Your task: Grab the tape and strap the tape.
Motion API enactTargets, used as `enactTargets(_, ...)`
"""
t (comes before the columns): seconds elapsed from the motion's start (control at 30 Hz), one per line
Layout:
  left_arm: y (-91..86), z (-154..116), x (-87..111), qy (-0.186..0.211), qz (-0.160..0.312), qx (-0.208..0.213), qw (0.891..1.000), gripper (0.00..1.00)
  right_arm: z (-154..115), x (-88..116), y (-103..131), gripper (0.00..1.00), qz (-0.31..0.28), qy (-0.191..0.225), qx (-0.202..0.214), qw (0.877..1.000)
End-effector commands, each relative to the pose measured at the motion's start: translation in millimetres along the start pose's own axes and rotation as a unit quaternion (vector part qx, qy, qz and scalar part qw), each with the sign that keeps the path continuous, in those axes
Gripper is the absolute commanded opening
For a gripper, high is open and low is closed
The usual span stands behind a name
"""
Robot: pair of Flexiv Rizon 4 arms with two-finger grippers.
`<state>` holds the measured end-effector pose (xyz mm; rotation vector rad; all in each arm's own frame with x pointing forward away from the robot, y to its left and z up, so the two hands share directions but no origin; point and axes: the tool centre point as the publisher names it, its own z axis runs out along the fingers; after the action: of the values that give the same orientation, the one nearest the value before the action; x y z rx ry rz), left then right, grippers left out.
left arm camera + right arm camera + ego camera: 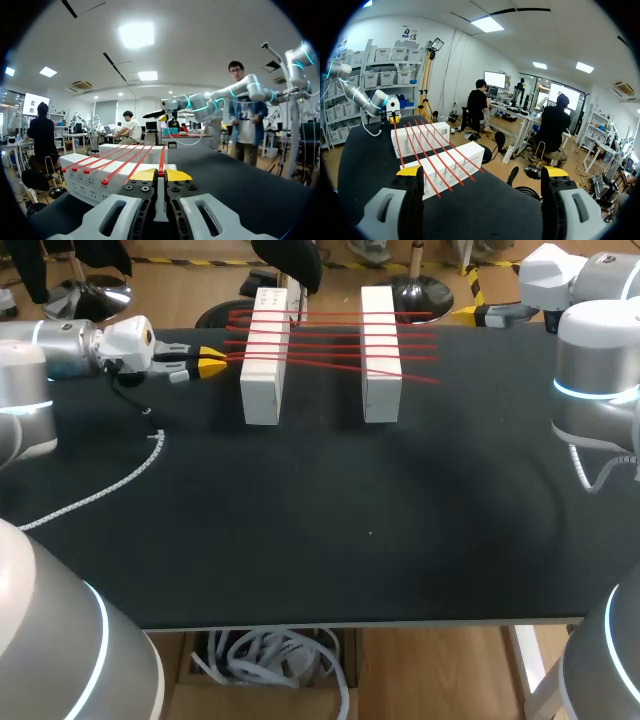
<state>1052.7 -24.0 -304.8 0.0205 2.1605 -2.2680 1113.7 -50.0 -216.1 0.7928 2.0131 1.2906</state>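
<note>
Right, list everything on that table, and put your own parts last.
table: one, black, under everything.
blocks: two, white, side by side at the far middle.
tape: about five strips, red, stretched across both blocks.
cable: one, white with dark flecks, on the table's left.
left gripper: yellow-tipped, shut on one strip's end beside the left block.
right gripper: yellow-tipped, open, at the table's far right, holding nothing.

Black table: left white block, right white block, white cable.
</note>
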Motion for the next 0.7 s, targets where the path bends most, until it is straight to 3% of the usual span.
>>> enactTargets(0.03,-0.9,0.5,2.7,-0.003,0.0,-0.001,1.0,0.0,0.0,0.0,0.0,1.0,0.0,0.0,0.0,1.0)
enactTargets(0.4,-0.9,0.5,2.7,-0.003,0.0,-0.001,1.0,0.0,0.0,0.0,0.0,1.0,0.0,0.0,0.0,1.0)
enactTargets(0.7,-28.9,-3.5,23.2,0.01,-0.006,0.041,0.999,0.0,0.0,0.0,0.0,1.0,0.0,0.0,0.0,1.0)
